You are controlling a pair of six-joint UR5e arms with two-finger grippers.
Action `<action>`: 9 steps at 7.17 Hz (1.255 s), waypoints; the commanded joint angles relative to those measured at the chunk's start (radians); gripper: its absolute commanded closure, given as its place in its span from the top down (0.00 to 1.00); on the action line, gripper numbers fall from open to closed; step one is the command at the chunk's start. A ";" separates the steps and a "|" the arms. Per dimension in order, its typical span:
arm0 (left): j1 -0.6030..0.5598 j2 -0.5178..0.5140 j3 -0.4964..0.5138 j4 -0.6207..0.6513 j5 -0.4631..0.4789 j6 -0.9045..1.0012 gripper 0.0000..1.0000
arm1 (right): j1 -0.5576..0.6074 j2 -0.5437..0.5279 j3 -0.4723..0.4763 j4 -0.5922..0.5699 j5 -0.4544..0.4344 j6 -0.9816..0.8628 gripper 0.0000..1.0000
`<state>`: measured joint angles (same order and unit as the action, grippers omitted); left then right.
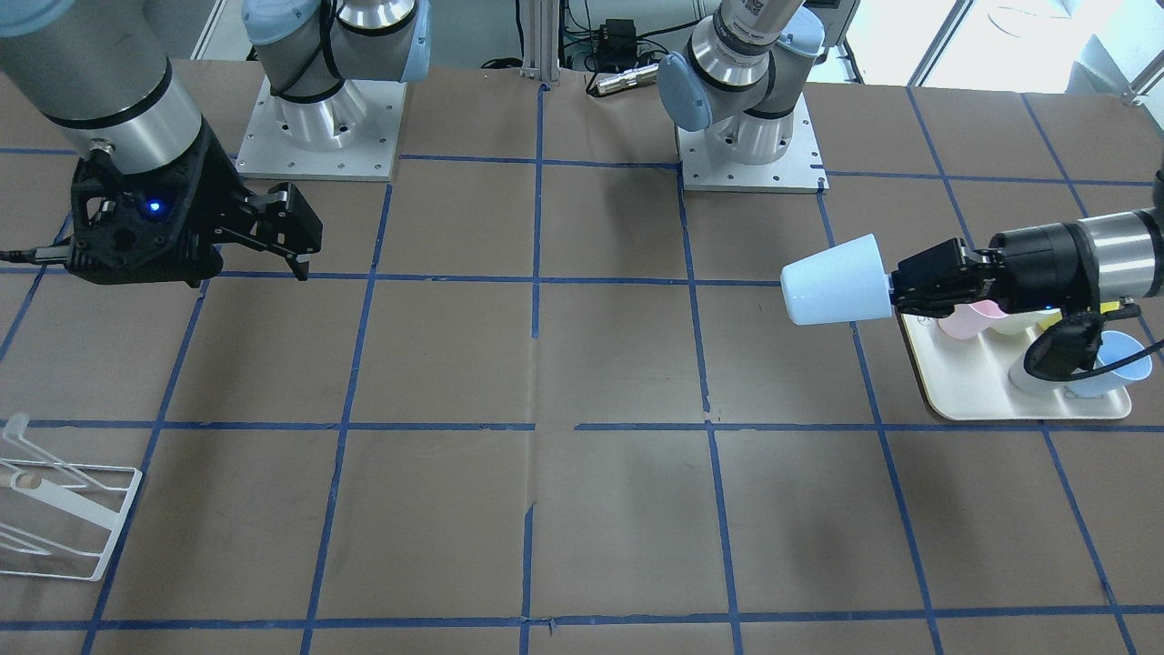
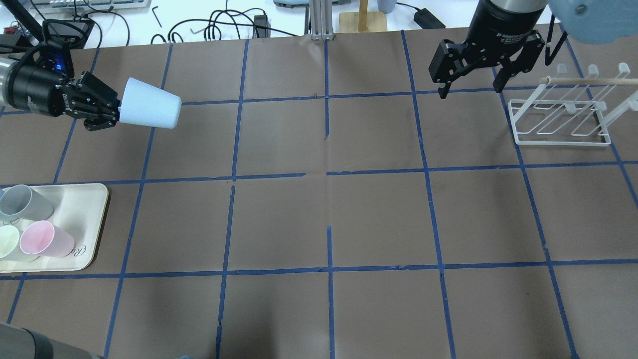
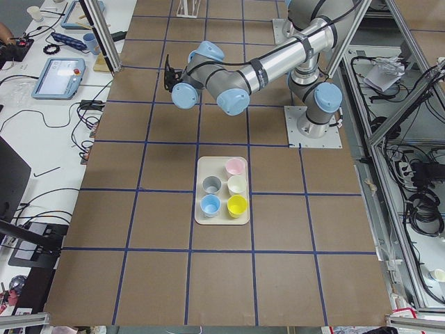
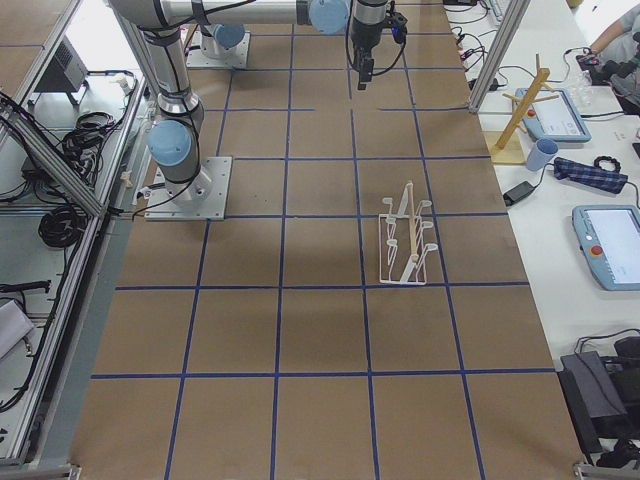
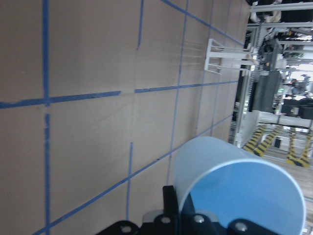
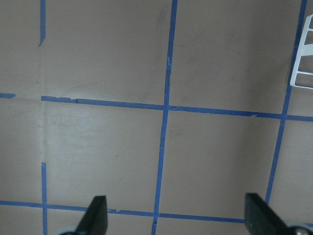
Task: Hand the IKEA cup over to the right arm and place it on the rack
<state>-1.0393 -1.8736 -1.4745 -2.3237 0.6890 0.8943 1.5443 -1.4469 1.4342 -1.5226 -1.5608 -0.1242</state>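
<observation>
My left gripper (image 2: 107, 112) is shut on the rim of the pale blue IKEA cup (image 2: 149, 110). It holds the cup on its side above the table, base pointing toward the table's middle. The cup also shows in the front view (image 1: 837, 280) and in the left wrist view (image 5: 239, 191). My right gripper (image 2: 468, 90) is open and empty. It hangs just left of the white wire rack (image 2: 563, 119) in the overhead view. It also shows in the front view (image 1: 291, 244). The rack (image 1: 64, 509) holds no cups.
A cream tray (image 2: 75, 199) at the table's left end holds a grey cup (image 2: 25, 202), a pink cup (image 2: 45, 238) and a pale green cup (image 2: 7, 242). The exterior left view shows a second blue cup (image 3: 209, 205) and a yellow cup (image 3: 237, 204) on it.
</observation>
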 commanded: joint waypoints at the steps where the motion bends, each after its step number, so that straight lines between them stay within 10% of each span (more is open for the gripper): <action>1: -0.069 -0.036 -0.013 -0.121 -0.206 0.032 0.00 | -0.029 -0.001 0.000 0.001 0.046 -0.096 1.00; 5: -0.264 -0.119 -0.014 -0.194 -0.475 0.046 0.00 | -0.030 0.000 0.000 -0.001 0.283 -0.348 1.00; 7: -0.323 -0.119 -0.017 -0.207 -0.502 0.072 0.00 | -0.036 0.034 -0.006 -0.021 0.301 -0.507 1.00; 9: -0.347 -0.116 -0.018 -0.261 -0.502 0.121 0.00 | -0.072 0.037 -0.003 -0.022 0.517 -0.750 1.00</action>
<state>-1.3718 -1.9910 -1.4917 -2.5592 0.1892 0.9895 1.4924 -1.4148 1.4302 -1.5419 -1.1538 -0.7030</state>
